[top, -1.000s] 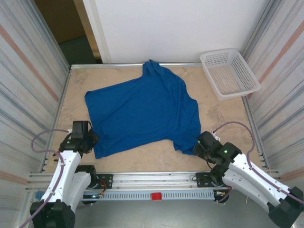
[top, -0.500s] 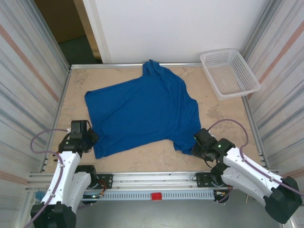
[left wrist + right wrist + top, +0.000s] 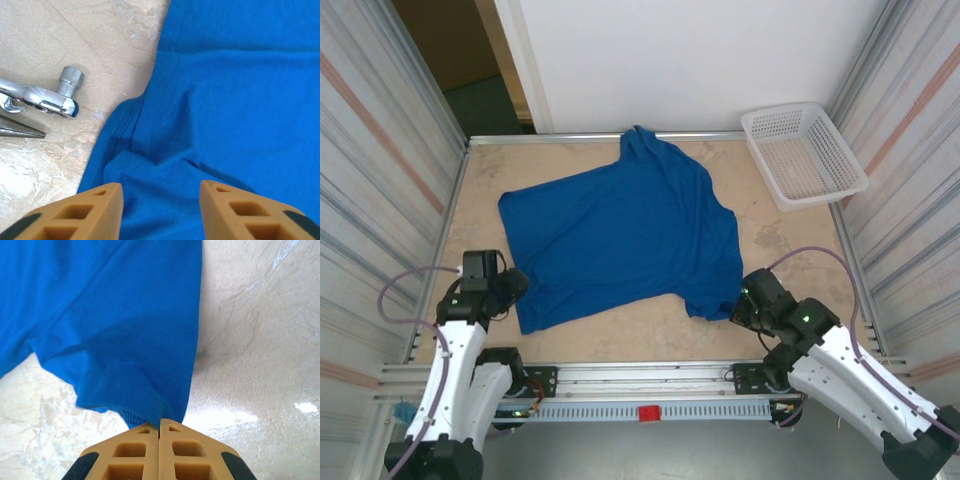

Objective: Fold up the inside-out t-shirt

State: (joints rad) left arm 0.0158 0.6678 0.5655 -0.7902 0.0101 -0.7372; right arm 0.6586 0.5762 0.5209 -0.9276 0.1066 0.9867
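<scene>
Blue t-shirt lies on table, outside basket.

My left gripper now has its jaws apart, with the hem of the inside-out t-shirt lying between and just ahead of its fingertips. A second ago they were clamped together. Its wrist has drawn back slightly. My right gripper has gone the other way: its jaws have come together, pinching the cloth's corner at their tips.
</scene>
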